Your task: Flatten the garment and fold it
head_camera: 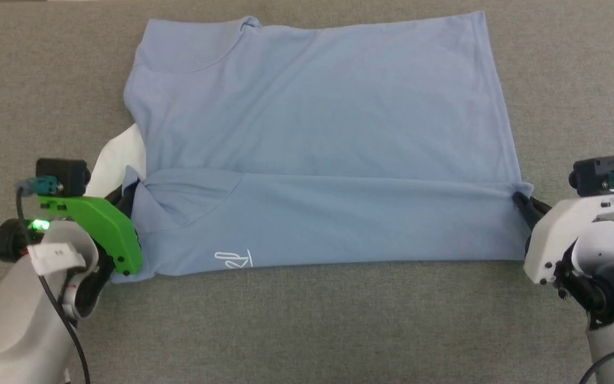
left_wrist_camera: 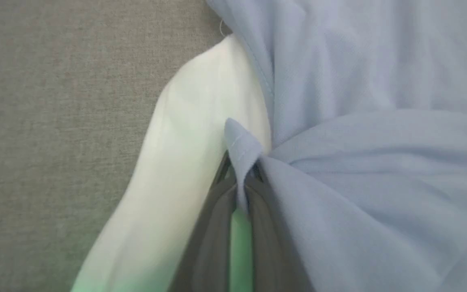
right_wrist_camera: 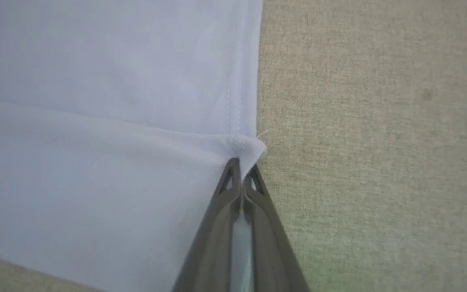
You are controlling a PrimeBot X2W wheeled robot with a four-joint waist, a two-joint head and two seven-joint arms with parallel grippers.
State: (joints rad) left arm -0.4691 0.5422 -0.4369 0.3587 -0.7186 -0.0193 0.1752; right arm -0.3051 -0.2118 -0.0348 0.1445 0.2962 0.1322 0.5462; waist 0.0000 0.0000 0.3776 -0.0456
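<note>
Your left gripper (head_camera: 130, 194) and right gripper (head_camera: 520, 202) are each clamped on one end of the garment's (head_camera: 317, 106) near flap, folded over its body on the grey surface (head_camera: 307, 325) (held taut from both sides, probably so the crease lies straight).

A grey-beige woven surface (head_camera: 307, 320) carries the garment (head_camera: 317, 122), spread flat, its white part (head_camera: 118, 162) lying at the garment's left edge.

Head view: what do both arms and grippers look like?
The left gripper: dark fingers, bright green bracket, black camera, black cable, white tag on a pale grey forearm. The right gripper: dark fingers, white bracket, black camera, grey forearm.
</note>
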